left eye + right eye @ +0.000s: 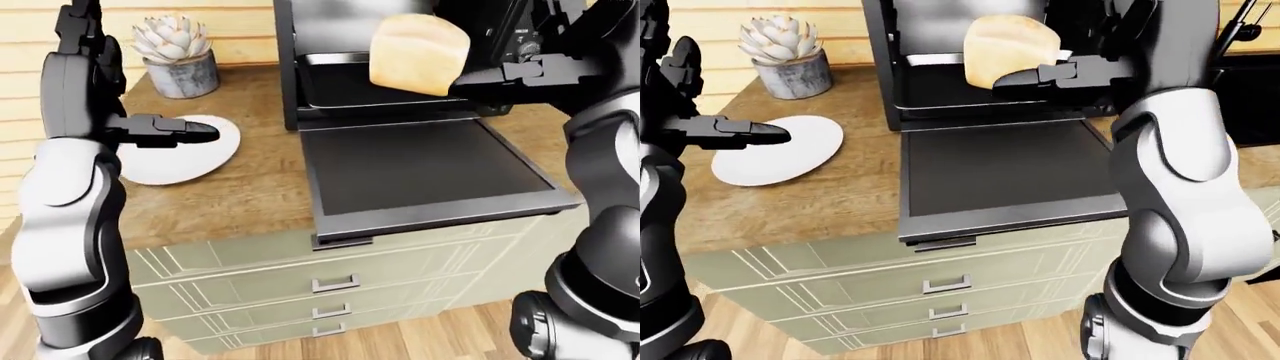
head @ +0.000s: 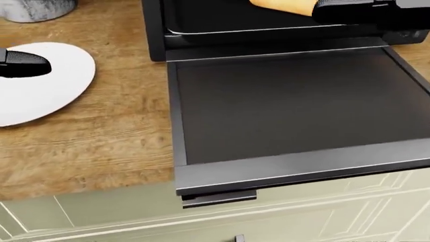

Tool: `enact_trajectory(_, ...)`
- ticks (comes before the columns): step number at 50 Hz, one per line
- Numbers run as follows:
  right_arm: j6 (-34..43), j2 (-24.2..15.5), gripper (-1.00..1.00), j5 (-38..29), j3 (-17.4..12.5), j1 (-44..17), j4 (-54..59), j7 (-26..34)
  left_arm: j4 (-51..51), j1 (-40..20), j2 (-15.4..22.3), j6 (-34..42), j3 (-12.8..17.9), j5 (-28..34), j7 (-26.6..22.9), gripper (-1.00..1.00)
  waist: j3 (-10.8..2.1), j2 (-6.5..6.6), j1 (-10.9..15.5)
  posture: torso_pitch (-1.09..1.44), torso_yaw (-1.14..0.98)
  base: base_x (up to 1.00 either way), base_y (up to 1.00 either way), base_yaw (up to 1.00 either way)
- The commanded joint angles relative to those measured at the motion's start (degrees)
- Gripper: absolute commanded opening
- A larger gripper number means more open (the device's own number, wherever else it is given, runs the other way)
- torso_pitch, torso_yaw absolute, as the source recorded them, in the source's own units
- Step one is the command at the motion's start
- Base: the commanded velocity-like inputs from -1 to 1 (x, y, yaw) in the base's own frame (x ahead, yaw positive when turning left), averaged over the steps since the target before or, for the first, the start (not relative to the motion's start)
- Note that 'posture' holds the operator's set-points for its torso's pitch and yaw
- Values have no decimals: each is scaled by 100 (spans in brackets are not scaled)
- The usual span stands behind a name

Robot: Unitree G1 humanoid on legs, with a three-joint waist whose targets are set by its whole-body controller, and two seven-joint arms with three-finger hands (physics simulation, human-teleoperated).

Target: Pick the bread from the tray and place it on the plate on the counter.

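1. Progress: we judge the pick as not done yet. The bread (image 1: 419,54) is still on the tray (image 1: 350,82) in the oven, not held by the right robot hand (image 1: 1035,75).
2. Grip: in the right-eye view one finger lies across the loaf's lower edge. We can't see the other fingers, but the loaf rests on the tray, so we read the robot hand as not yet closed on it.
3. Left robot hand (image 1: 185,131): fingers out straight, holding nothing, hovering over the near rim of the plate (image 1: 205,154).
4. Still to do: grip the loaf, lift it off the tray, carry it leftward across the counter (image 1: 250,187), lower it to the plate, let go.
5. Plate: white, bare, near the counter's left end, just below the succulent pot (image 1: 180,67) in the left-eye view.
6. Edges: the oven door (image 1: 420,169) lies folded down flat and juts past the counter edge. The oven's left wall (image 1: 285,67) stands between loaf and plate, so the loaf prob. needs to come out toward us before swinging left.
7. Open room: bare wood between door and plate, nothing standing there.
8. Snag: the left robot hand sits over the plate and, in our view, should move off first.
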Motion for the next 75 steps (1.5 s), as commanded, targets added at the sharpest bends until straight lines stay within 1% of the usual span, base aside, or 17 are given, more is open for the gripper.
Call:
enact_trajectory(1,-126,-134,100,39,-73,-236,-89,-60,-196,-182,104,-159,72,8,17,100,-147,28,-4,0,0,0,0,0)
enact_trajectory(10,-312,-145,100,-4,-12,-243,21,-126,-216,-140,69,-165,48,15,32,100,-101,39,-5,0,0,4,9,0)
enact_trajectory(16,-360,-134,100,17,-42,-139,-25,-134,-205,-101,25,-210,12,60,28,100,-96,-144,4,0,0,11,13,0)
enact_trajectory(18,-366,-134,100,29,-45,-129,-29,-138,-185,-111,16,-221,3,77,25,100,-142,-81,-35,0,0,16,14,0)
enact_trajectory(20,-399,-116,100,41,-52,-101,-21,-151,-172,-110,2,-240,0,92,24,100,-105,-206,-44,0,0,16,13,0)
enact_trajectory(23,-442,-109,100,41,-42,-102,19,-163,-192,-83,-24,-243,-25,118,6,100,-132,-181,-75,0,0,16,14,0)
enact_trajectory(28,-494,-90,100,2,15,-147,95,-163,-228,-124,-3,-176,4,121,-20,100,-43,143,-101,0,0,16,14,0)
enact_trajectory(31,-486,-88,100,3,-1,-143,84,-140,-196,-171,16,-169,-11,138,-32,100,-253,754,-104,0,0,17,13,0)
enact_trajectory(32,-478,-86,100,23,-18,-143,70,-141,-201,-190,20,-153,-6,134,-35,100,-104,386,-88,0,0,17,13,0)
enact_trajectory(33,-479,-92,100,23,-7,-147,73,-140,-205,-188,24,-153,-9,139,-38,100,-127,476,-113,0,0,17,13,0)
enact_trajectory(39,-436,-105,100,80,-37,-125,11,-142,-247,-154,13,-144,-7,158,-47,100,-157,158,-67,0,0,17,13,0)
enact_trajectory(42,-411,-120,100,140,-88,-75,-46,-154,-230,-129,-7,-177,-10,170,-47,100,-149,-71,-21,0,0,17,13,0)
enact_trajectory(44,-418,-131,100,156,-79,-82,-36,-171,-218,-140,-10,-179,-12,176,-49,100,-192,-343,11,0,0,18,12,0)
enact_trajectory(52,-515,-156,100,275,-137,-67,-131,-228,-242,-146,0,-158,-4,189,-74,100,-117,-24,-103,0,0,13,2,0)
enact_trajectory(54,-551,-180,100,292,-143,-35,-126,-256,-244,-131,-2,-167,5,187,-74,100,-151,191,-141,0,0,0,0,0)
enact_trajectory(63,-496,-237,100,256,-95,-22,-120,-290,-213,-124,2,-204,6,188,-58,100,-201,-30,-52,0,0,0,0,0)
enact_trajectory(75,-217,-413,100,104,-135,-193,54,-285,-189,-107,-5,-233,28,117,-6,100,-195,-45,-10,0,0,0,0,0)
